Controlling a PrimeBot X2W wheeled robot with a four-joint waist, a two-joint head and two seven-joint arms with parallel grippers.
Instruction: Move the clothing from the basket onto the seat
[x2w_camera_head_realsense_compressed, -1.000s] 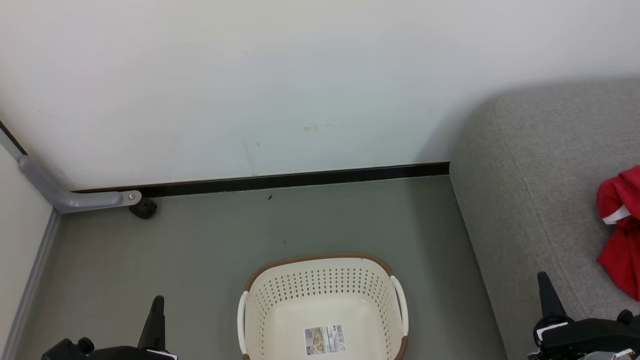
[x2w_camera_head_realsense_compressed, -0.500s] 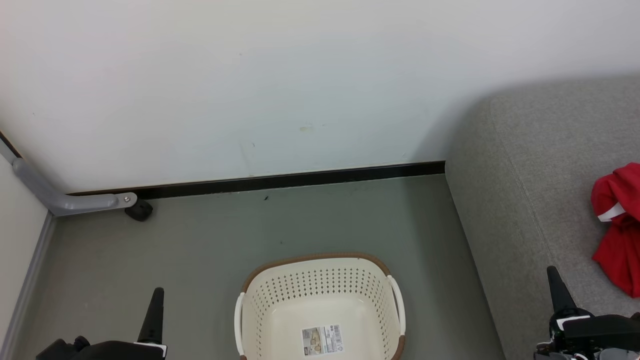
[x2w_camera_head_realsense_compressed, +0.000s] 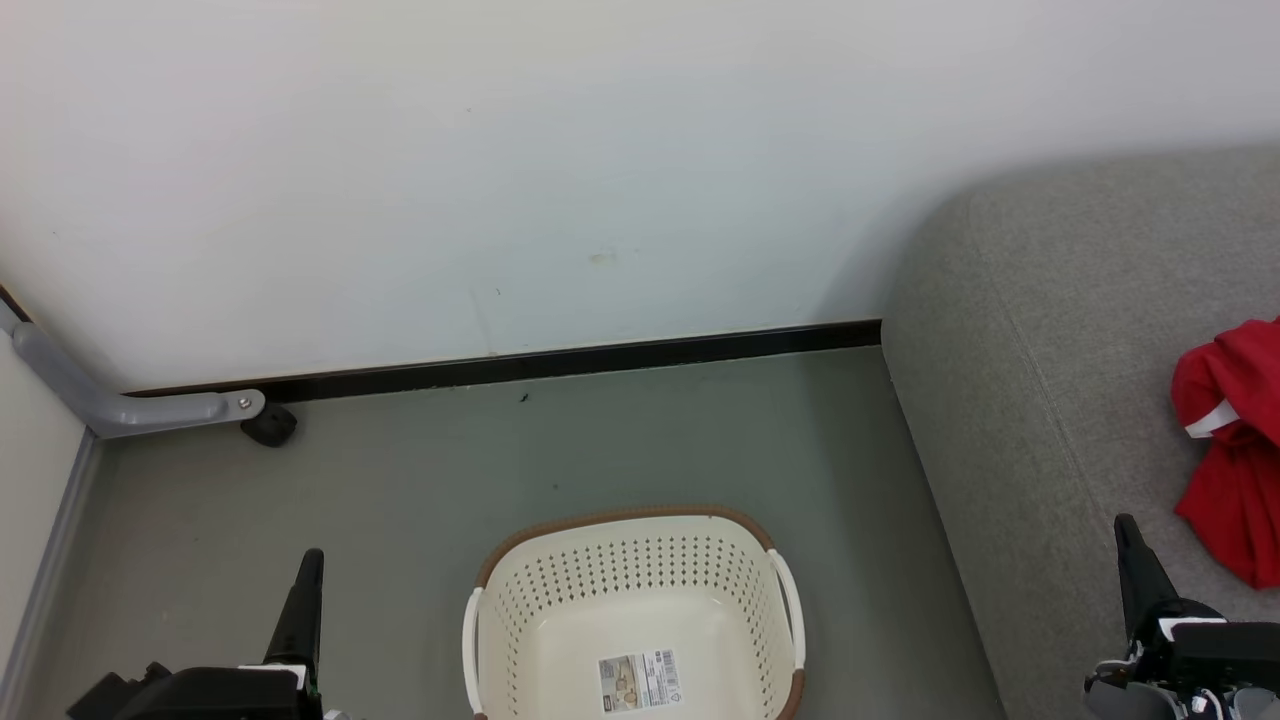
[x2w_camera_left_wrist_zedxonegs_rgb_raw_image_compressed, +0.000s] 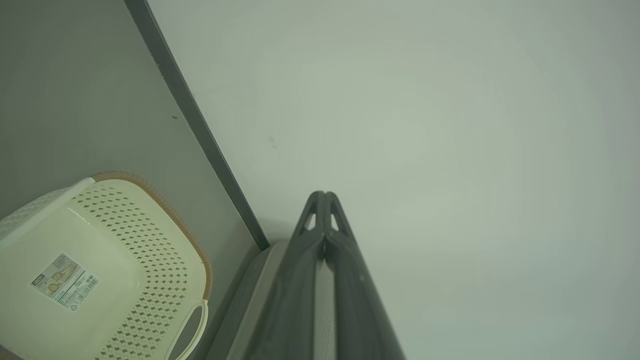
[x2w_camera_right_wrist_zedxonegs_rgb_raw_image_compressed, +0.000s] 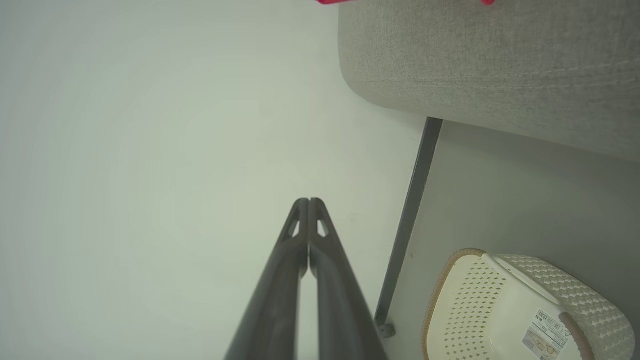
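Two pincers, both with fingers pressed together, gripping nothing: left pincer (x2w_camera_head_realsense_compressed: 311, 560) hangs left of the basket (x2w_camera_head_realsense_compressed: 620, 519), right pincer (x2w_camera_head_realsense_compressed: 1126, 527) well to its right, over the seat (x2w_camera_head_realsense_compressed: 1040, 380) edge. Basket sits on the floor (x2w_camera_head_realsense_compressed: 400, 480), paper label (x2w_camera_head_realsense_compressed: 632, 680) on its bottom. Red clothing (x2w_camera_head_realsense_compressed: 1235, 450) lies bunched on the seat, far right of basket

Our head camera has swung slightly to the right, so the cream perforated plastic laundry basket (x2w_camera_head_realsense_compressed: 620, 575), the grey woven-fabric sofa seat (x2w_camera_head_realsense_compressed: 1050, 400) and the bright red soft garments (x2w_camera_head_realsense_compressed: 1235, 450) now sit a little further left in the head view. Our left gripper (x2w_camera_head_realsense_compressed: 312, 556) has risen in that view. Our right gripper (x2w_camera_head_realsense_compressed: 1126, 524) has drifted up and to the right.
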